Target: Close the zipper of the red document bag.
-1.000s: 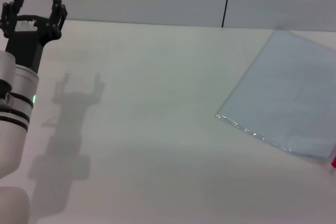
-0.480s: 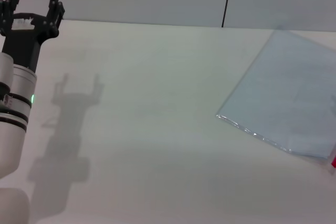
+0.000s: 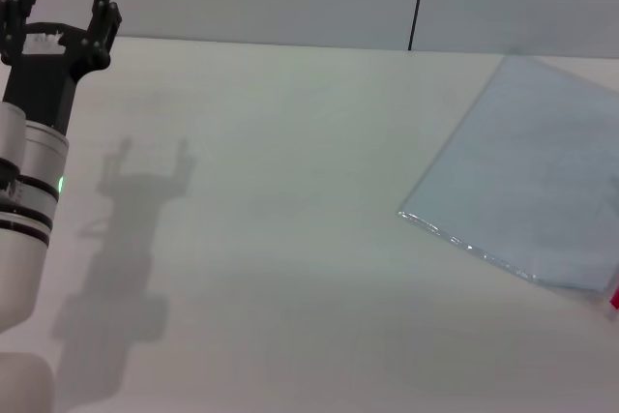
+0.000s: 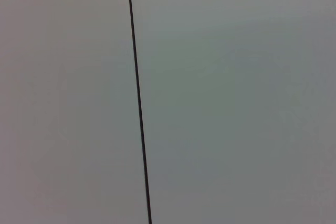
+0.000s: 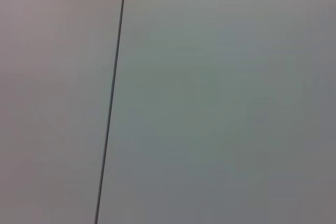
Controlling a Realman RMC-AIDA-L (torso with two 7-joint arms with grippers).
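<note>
Left end effector (image 3: 60,9) raised at far-left of desk (image 3: 290,239), fingers spread wide and holding nothing; red document bag (image 3: 527,181) flat at desk's right edge, well apart from it, zipper (image 3: 614,299) only a red sliver at frame edge.

The left arm stands at the far left of the head view, its white forearm rising to a black wrist. The left tool (image 3: 60,9) points up and away, fingers (image 3: 102,5) spread apart, holding nothing. The right arm is out of sight.
</note>
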